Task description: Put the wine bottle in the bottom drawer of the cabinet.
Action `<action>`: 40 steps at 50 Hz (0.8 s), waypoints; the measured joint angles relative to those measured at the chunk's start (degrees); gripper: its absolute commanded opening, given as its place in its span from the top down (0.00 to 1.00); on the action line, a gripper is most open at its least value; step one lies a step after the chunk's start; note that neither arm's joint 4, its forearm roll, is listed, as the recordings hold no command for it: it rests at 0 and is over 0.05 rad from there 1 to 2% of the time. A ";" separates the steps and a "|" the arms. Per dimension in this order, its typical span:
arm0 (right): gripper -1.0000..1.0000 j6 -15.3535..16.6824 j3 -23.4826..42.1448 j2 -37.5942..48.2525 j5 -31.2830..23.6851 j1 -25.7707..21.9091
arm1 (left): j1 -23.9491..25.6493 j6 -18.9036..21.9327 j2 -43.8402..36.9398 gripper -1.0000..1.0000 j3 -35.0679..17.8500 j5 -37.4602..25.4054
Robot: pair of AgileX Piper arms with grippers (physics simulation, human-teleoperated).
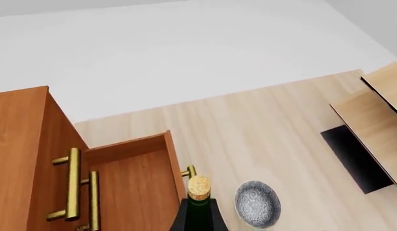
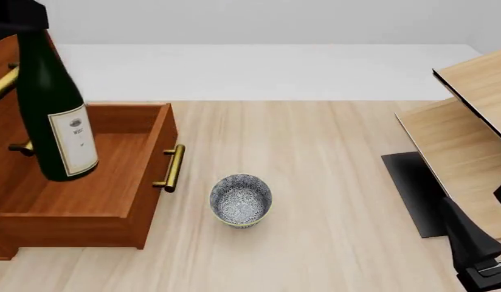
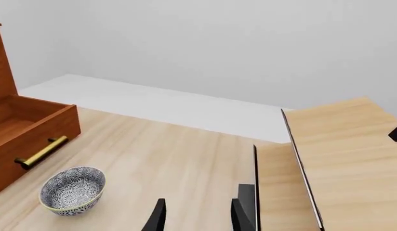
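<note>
The dark green wine bottle (image 2: 56, 115) with its white label hangs nearly upright, held at the neck by my left gripper (image 2: 19, 15), which is shut on it at the top left of the front view. The bottle's base shows over the inside of the bottom drawer (image 2: 80, 201), which stands pulled out of the reddish-brown cabinet (image 1: 25, 144). In the left wrist view the gold-tan cap (image 1: 198, 186) sits beside the drawer's (image 1: 137, 183) front wall. My right gripper (image 3: 198, 211) is open and holds nothing, low at the right (image 2: 478, 252).
A small grey patterned bowl (image 2: 241, 199) stands on the table just right of the drawer's brass handle (image 2: 171, 167). A pale light-wood shelf unit (image 2: 469, 140) takes up the right side, close to my right arm. Upper brass handles (image 1: 73, 183) stick out from the cabinet.
</note>
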State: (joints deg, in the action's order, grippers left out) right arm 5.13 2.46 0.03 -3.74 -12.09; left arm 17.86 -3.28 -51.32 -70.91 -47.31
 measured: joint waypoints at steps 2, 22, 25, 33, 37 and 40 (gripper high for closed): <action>0.00 0.01 0.01 0.00 0.00 -0.03 | -0.12 -0.19 0.11 1.00 0.29 -0.02; 0.00 0.13 0.01 0.00 -0.04 -0.20 | -0.96 -1.53 0.92 1.00 2.07 -1.33; 0.00 0.13 0.04 0.00 -0.05 -0.22 | -1.06 -1.66 1.13 1.00 2.31 -1.62; 0.00 0.15 0.11 0.00 -0.07 -0.34 | -1.44 -1.91 1.68 1.00 2.83 -2.14; 0.00 0.15 0.20 0.00 -0.11 -0.36 | -1.68 -1.98 2.05 1.00 3.41 -2.15; 0.00 0.15 0.24 0.00 -0.12 -0.40 | -1.87 -2.04 2.32 1.00 3.85 -2.11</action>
State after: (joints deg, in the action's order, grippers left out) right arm 5.28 2.70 0.03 -3.86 -12.49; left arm 15.99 -5.33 -49.00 -67.05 -49.41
